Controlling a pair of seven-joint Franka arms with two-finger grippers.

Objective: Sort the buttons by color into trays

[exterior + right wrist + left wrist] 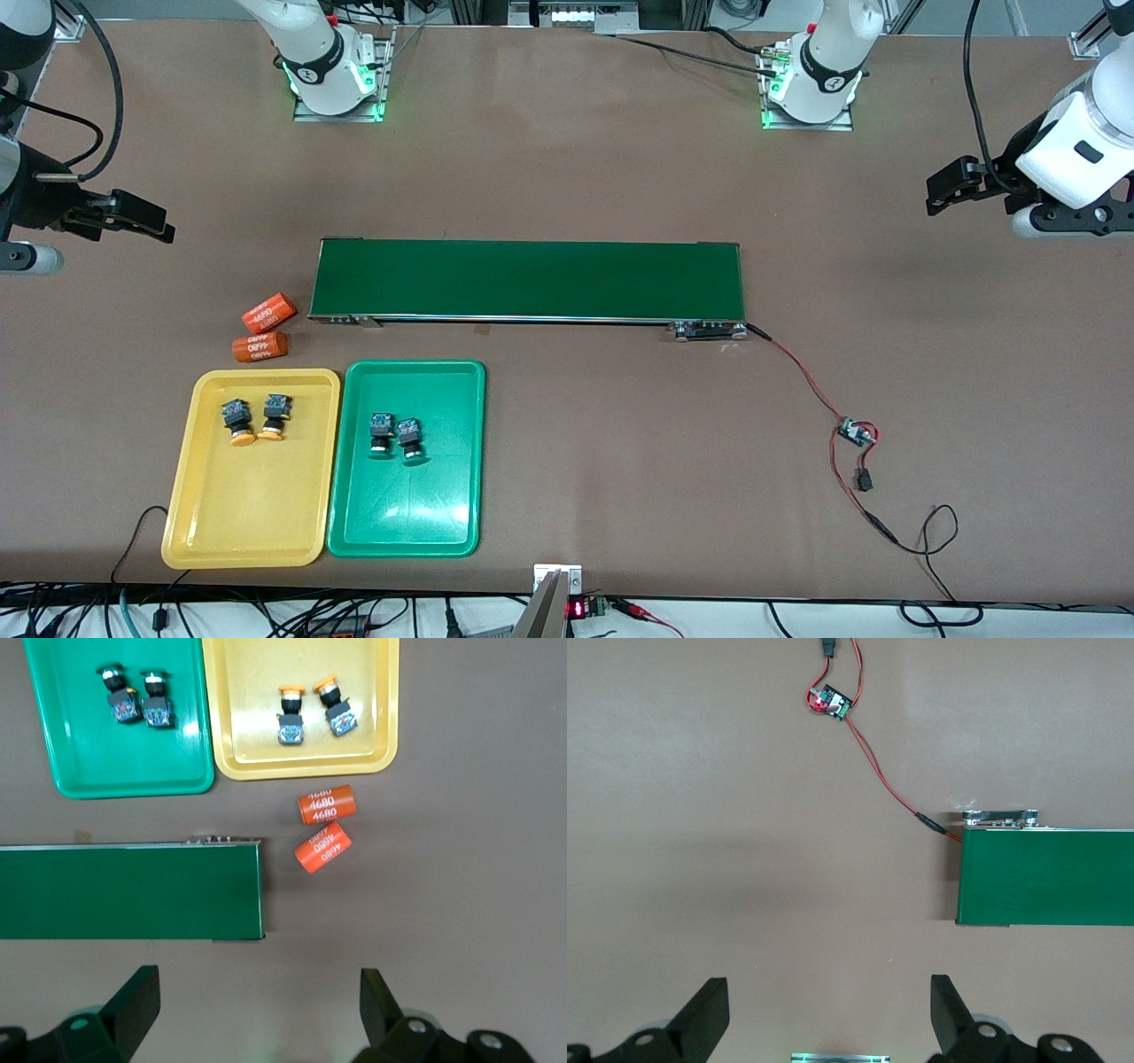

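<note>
The big brown table (567, 159) is flat and plain, and it fills almost the whole front view, with tangled cables (266, 616) along its edge nearest the front camera. The long dark-green conveyor belt (528, 279) lies across the middle of the table. Nearer to the front camera than the belt, toward the right arm's end, two trays sit side by side, just about touching. The yellow tray (204, 523) is closer to that end, and the green tray (399, 523) is beside it. The left gripper (829, 1014) hangs over bare table at the left arm's end, with its fingers spread wide and nothing in them. The right gripper (260, 1010) hangs over bare table at the right arm's end, fingers spread wide and empty too. Both arms wait. Two orange cylinders marked 4680 (262, 330) lie on the table between the yellow tray and the belt's end. Two yellow-orange buttons (255, 418) lie close together in the yellow tray. Two green buttons (395, 436) lie close together in the green tray. A little circuit board (854, 431) on red and black wires sits near the belt's other end.
</note>
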